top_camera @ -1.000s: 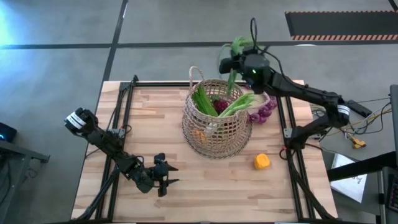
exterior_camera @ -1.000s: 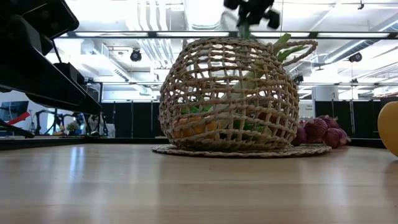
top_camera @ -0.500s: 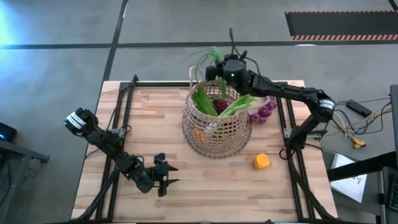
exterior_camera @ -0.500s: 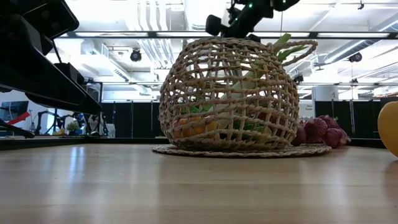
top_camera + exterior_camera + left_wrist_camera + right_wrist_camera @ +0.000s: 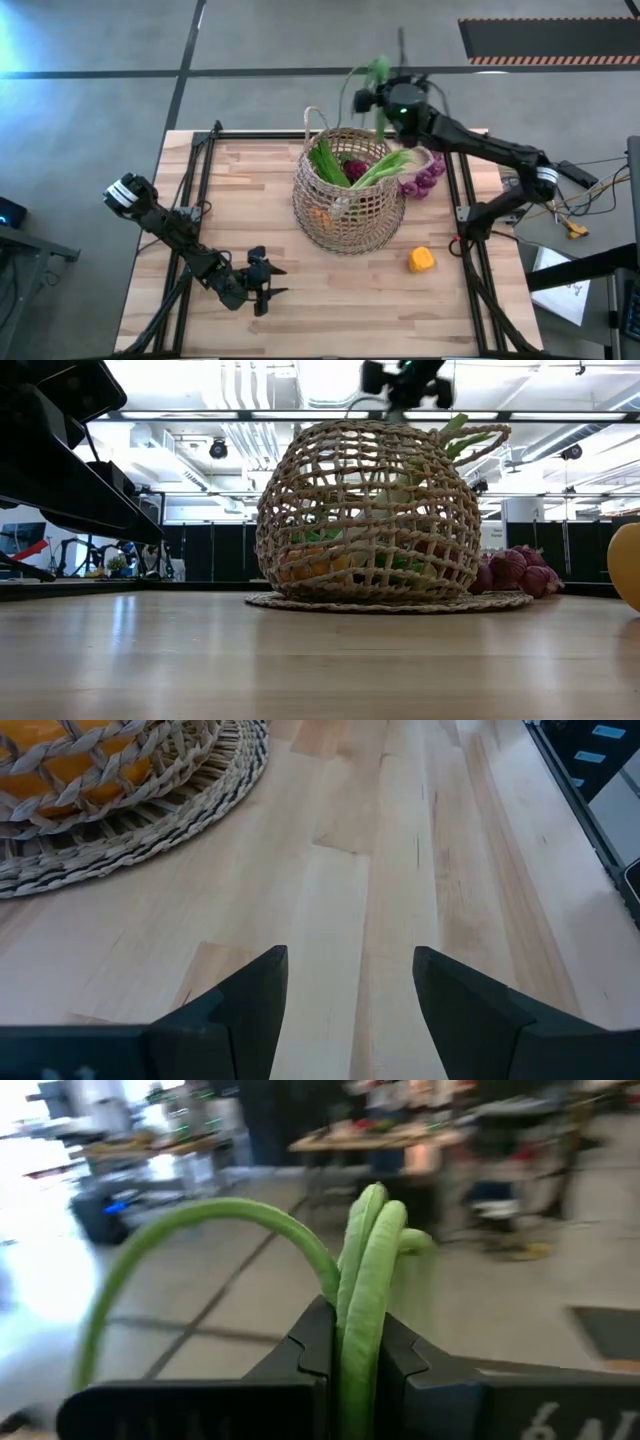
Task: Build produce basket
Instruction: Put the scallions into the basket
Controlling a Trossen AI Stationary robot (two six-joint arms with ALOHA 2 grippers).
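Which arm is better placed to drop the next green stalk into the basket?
The right. Its pincer is shut on a green stalk above the far rim of the basket. The left pincer sits open and empty near the table's front.

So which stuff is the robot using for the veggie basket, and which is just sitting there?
For the job:
the basket
green stalks pinched in the right gripper
purple onions beside the basket
yellow pepper on the table

Just lying about:
flat woven mat under the basket
left gripper, open, waiting
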